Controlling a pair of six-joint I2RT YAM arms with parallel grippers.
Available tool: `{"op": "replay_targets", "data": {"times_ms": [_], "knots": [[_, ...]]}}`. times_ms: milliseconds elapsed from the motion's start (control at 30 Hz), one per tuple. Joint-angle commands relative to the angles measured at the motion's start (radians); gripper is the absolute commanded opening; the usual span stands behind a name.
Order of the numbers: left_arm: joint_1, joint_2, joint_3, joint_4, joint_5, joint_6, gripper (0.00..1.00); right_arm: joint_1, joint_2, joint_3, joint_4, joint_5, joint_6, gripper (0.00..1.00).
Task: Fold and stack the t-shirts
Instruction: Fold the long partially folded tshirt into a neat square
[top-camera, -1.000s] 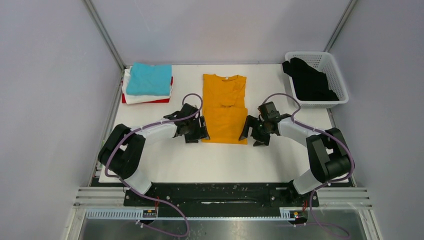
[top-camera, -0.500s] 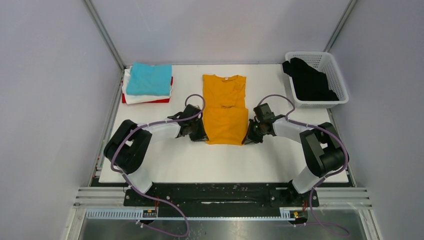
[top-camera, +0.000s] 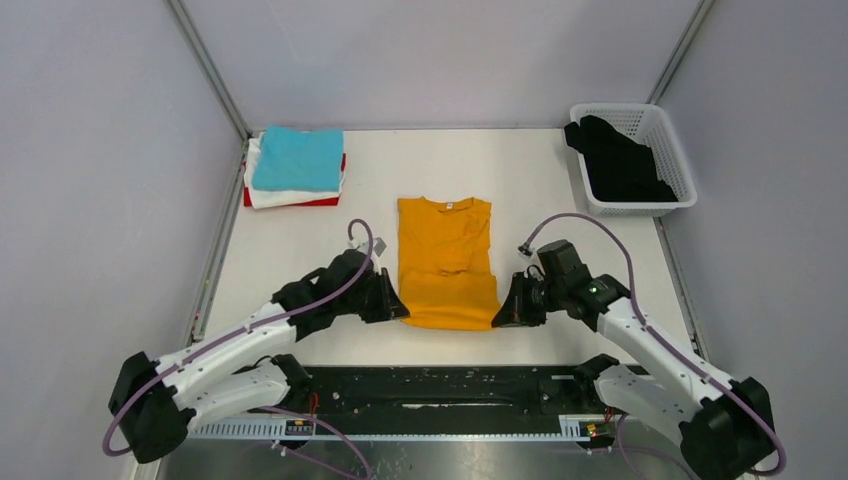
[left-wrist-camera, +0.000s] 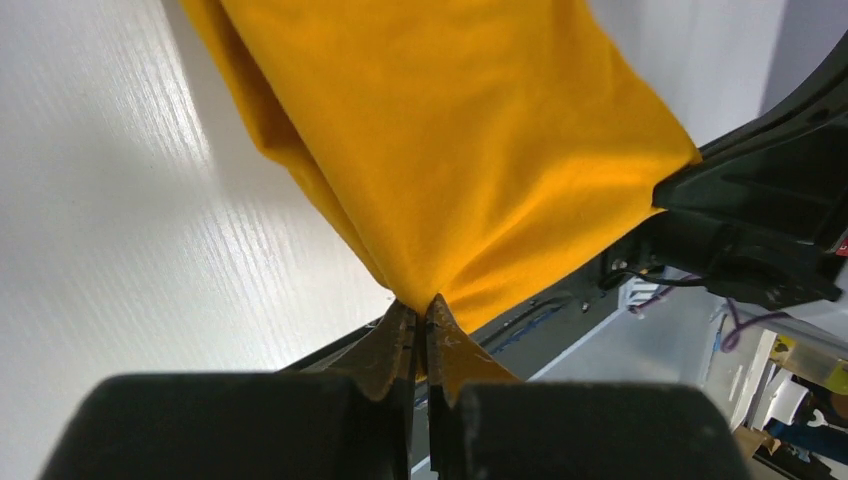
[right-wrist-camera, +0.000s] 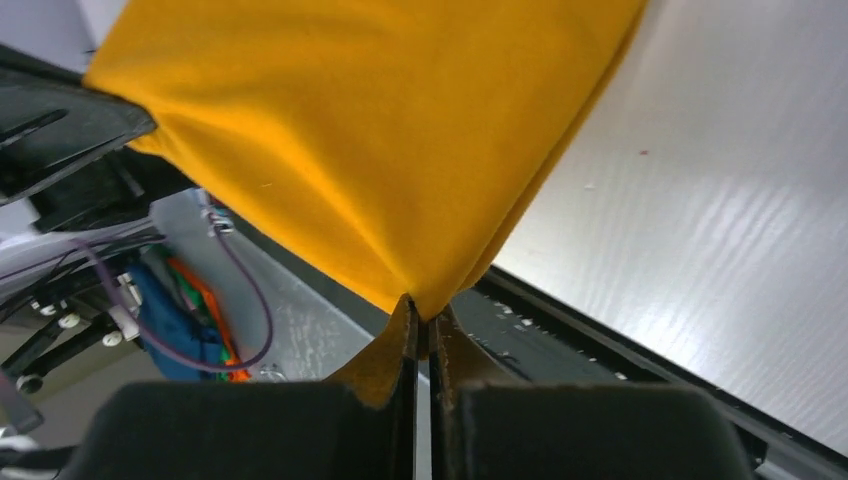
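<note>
The mustard-orange t-shirt (top-camera: 446, 262) lies partly folded at the table's middle, its collar toward the back. My left gripper (top-camera: 397, 312) is shut on its near left corner, and in the left wrist view (left-wrist-camera: 420, 310) the cloth bunches between the fingertips. My right gripper (top-camera: 499, 318) is shut on the near right corner, with the cloth pinched the same way in the right wrist view (right-wrist-camera: 424, 312). The near edge is lifted and stretched between both grippers. A stack of folded t-shirts (top-camera: 297, 166), turquoise over white and red, sits at the back left.
A white lattice basket (top-camera: 672, 146) holding dark cloth (top-camera: 618, 162) stands at the back right. The black rail (top-camera: 440, 385) with the arm bases runs along the near table edge, just below the held hem. Grey walls close in the left, right and back.
Both grippers shut on the orange shirt's near corners, then drew it toward the near edge. The whole shirt slid nearer and both arms stretched out low.
</note>
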Motion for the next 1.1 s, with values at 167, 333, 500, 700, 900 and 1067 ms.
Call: {"op": "replay_targets", "data": {"times_ms": [167, 333, 500, 700, 900, 1067], "knots": [[0.041, -0.035, 0.205, -0.058, -0.125, 0.053, 0.00, -0.082, -0.003, 0.221, 0.041, -0.140, 0.043, 0.00], [0.195, 0.102, 0.340, -0.040, -0.136, 0.079, 0.00, -0.162, 0.142, 0.325, 0.107, -0.175, 0.043, 0.00], [0.288, 0.259, 0.469, -0.014, -0.130, 0.122, 0.00, -0.243, 0.298, 0.416, 0.207, -0.265, 0.075, 0.00], [0.375, 0.493, 0.637, 0.007, -0.090, 0.153, 0.00, -0.329, 0.509, 0.528, 0.253, -0.292, 0.093, 0.00], [0.419, 0.804, 0.859, 0.005, -0.090, 0.170, 0.07, -0.385, 0.819, 0.668, 0.366, -0.259, 0.126, 0.00], [0.449, 1.086, 1.142, -0.099, -0.039, 0.198, 0.56, -0.404, 1.067, 0.937, 0.330, -0.180, 0.151, 0.98]]}}
